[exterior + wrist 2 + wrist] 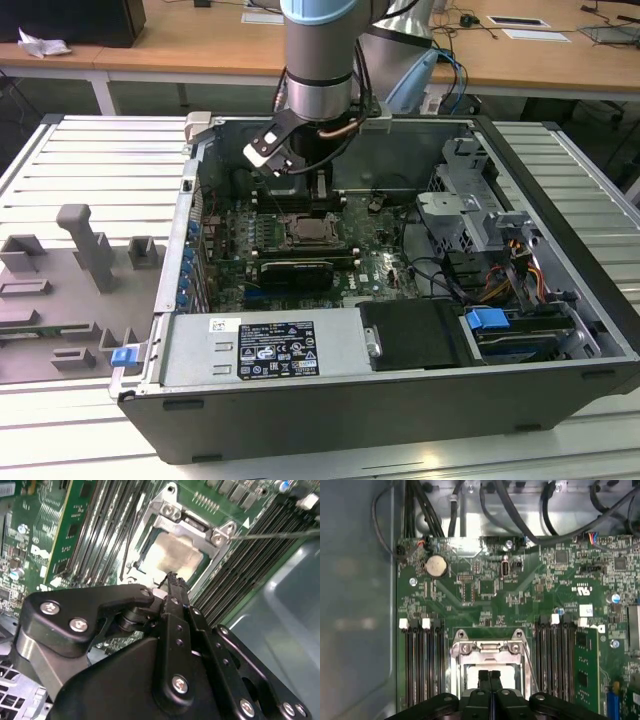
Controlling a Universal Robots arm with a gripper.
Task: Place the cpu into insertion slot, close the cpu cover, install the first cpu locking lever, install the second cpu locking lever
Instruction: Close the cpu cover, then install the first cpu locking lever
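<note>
The cpu [172, 555] lies in the insertion slot [455, 677], inside the open computer case [300, 395]. The cpu cover [490, 648] looks folded down around it, so the first two steps seem done. One thin locking lever [272, 533] juts out sideways (unlatched, I judge), and the pincer [172, 578], fingers pressed together and empty, points at the chip's edge.

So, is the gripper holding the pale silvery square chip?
No: the pale silvery square chip lies seated under the silvery metal frame; the shut gripper holds nothing.
</note>
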